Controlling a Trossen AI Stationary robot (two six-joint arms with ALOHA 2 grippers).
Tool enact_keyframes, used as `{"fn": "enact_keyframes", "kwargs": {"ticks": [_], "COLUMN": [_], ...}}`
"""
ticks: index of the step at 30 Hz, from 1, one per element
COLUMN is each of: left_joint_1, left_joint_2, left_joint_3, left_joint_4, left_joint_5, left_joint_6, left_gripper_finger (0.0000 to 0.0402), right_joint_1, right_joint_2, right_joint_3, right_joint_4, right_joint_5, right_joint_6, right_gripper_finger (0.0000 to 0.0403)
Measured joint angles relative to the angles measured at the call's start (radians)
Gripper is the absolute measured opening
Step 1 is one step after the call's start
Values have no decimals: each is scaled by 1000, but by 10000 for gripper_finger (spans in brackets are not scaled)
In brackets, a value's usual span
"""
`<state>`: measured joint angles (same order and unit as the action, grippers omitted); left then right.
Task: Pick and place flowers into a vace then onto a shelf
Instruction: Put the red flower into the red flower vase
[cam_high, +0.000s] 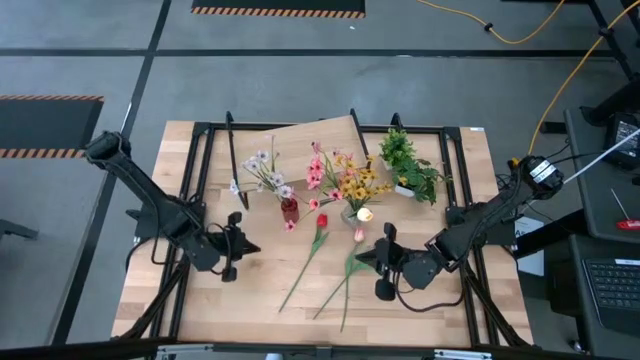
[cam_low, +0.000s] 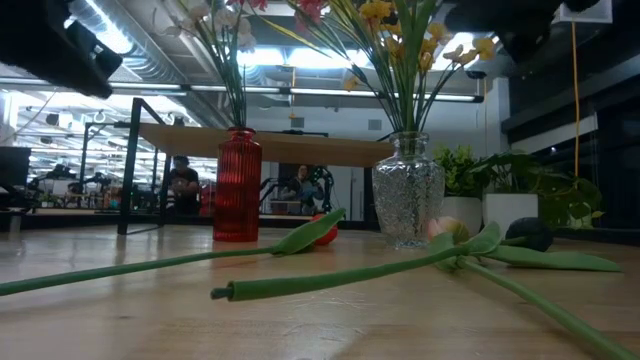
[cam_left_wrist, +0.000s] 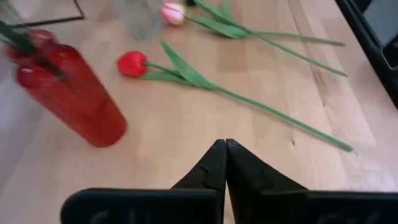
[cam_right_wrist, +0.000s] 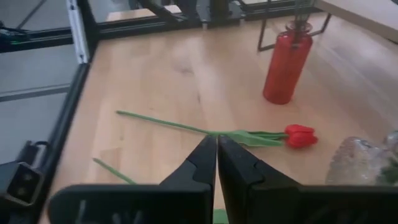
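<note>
Both my left gripper (cam_left_wrist: 224, 146) and right gripper (cam_right_wrist: 216, 142) pinched shut, empty; red tulip (cam_left_wrist: 132, 63) looks light and floppy, I'd grab mid-stem.

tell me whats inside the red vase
Thin green stems with small white and pink flowers stand in the red vase. Its ribbed red glass hides the stem ends and any water.

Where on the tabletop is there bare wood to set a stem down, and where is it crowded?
Bare wood lies in front of the left hand, toward the red tulip, and along the near table edge. It is crowded around the red vase, clear vase, potted plant and right hand.
</note>
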<state>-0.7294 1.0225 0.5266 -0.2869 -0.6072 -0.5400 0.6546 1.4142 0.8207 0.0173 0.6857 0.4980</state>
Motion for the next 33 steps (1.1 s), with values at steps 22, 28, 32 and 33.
{"fn": "enact_keyframes", "kwargs": {"ticks": [22,28,32,33], "left_joint_1": [-5,11,45,55], "left_joint_2": [384,501,568,584], "left_joint_3": [282,436,505,520], "left_joint_4": [-126,-251,-248,-246], "left_joint_5": [75,66,33,32], "left_joint_6": [-200,-252,-289,-295], "left_gripper_finger": [2,3,4,3], "right_joint_1": [12,12,12,12], "right_joint_2": [0,0,0,0], "right_joint_3": [1,1,1,1], "right_joint_4": [-46,-46,-47,-51], "right_joint_5": [1,1,1,1], "right_joint_6": [-5,-6,-11,-12], "right_gripper_finger": [20,20,20,20]}}
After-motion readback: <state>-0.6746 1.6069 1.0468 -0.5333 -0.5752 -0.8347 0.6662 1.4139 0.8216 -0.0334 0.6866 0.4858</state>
